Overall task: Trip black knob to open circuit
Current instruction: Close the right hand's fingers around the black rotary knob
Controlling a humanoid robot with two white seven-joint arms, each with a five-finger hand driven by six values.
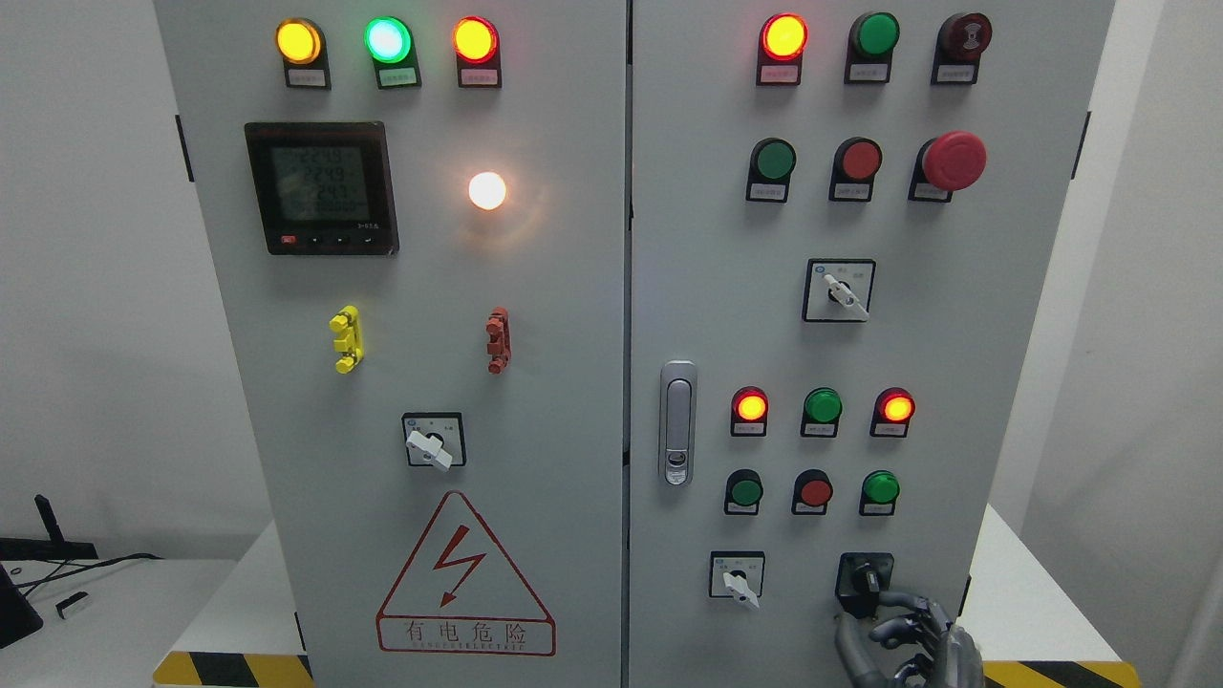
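One hand in frame: the right hand [908, 642], dark grey metal with jointed fingers, comes up from the bottom edge right of centre. Its fingers [903, 602] are curled and reach up to the black rotary knob [866, 579], which sits on a black square plate at the lower right of the grey steel cabinet [573, 382]. Top fingertip touches the knob's lower right side; whether it actually grips the knob I cannot tell. Left arm not in view.

Just left of the knob, on the same right door: a white-handled selector switch [738, 581] on a white square plate, handle pointing down-right. Above these sits a row of three small pushbuttons [813, 491], green, red, green. Above that, three round indicator lamps [823, 407]: outer two lit red-orange, middle one green and dark. Further up, another white-handled selector [841, 290], then the big red mushroom emergency stop button [952, 161] at the right end of a green/red button row. Top row: one lit red lamp [783, 36], a green one, a dark red one.

Silver door latch handle [677, 422] sits on the right door's left edge.

Left door: black digital meter with LCD readout [321, 187], a glowing white lamp [487, 190], yellow plastic clip [346, 339], red plastic clip [498, 340], white-handled selector [433, 441], red triangular lightning warning sign [465, 573]. Three lit lamps sit on top: yellow, green, red.

Cabinet stands on a white table with yellow-black hazard striping [234, 669] along the front edge.
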